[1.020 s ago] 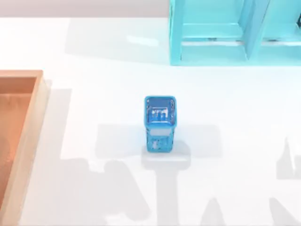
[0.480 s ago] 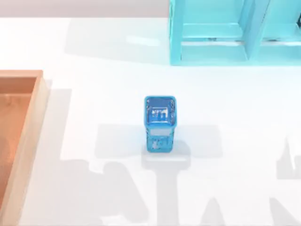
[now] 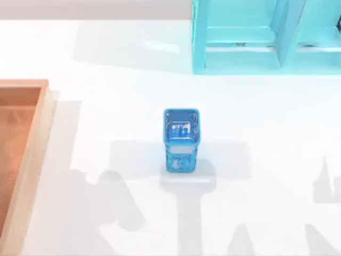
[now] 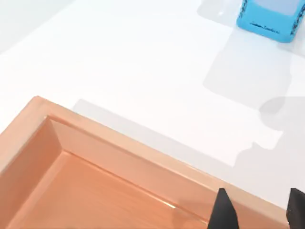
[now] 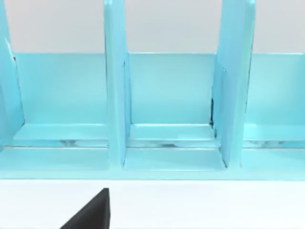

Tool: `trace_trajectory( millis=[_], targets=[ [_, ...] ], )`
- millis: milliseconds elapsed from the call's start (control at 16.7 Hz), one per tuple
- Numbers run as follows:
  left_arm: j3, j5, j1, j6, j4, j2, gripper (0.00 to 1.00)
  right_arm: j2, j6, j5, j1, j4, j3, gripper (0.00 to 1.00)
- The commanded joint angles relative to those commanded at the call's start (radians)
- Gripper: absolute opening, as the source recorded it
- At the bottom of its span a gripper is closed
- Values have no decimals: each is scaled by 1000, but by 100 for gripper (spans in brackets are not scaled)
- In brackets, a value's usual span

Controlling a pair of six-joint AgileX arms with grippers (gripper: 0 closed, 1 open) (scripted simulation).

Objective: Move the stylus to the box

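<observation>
Box at desk's left edge, left gripper over its wall, fingers apart, holding nothing, blue cup mid-desk, stylus unseen, right gripper facing shelf, its fingers' state unclear.

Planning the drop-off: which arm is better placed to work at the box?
Left, probably. The left end effector hangs open over the box wall, at the table's left; the right arm faces the shelf across the table.
</observation>
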Motion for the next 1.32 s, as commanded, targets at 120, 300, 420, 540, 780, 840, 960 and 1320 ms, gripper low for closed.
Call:
trace_trajectory(
  millis=[120,300,420,540,780,840,960,1320],
  targets=[
    [-18,6,-6,-10,26,-5,0,0,0,0,0,0,0,100],
    [-18,6,-6,-10,26,-5,0,0,0,0,0,0,0,100],
    [-18,6,-6,-10,26,-5,15,0,0,0,0,0,0,100],
    [-18,6,-6,-10,26,-5,30,0,0,0,0,0,0,100],
    [-18,6,-6,-10,26,-5,60,0,0,0,0,0,0,100],
    [-18,6,-6,-10,26,-5,68,0,0,0,0,0,0,100],
    [-18,6,-6,-10,26,-5,83,0,0,0,0,0,0,100],
    [-18,6,-6,-10,26,-5,100,0,0,0,0,0,0,100]
  ],
)
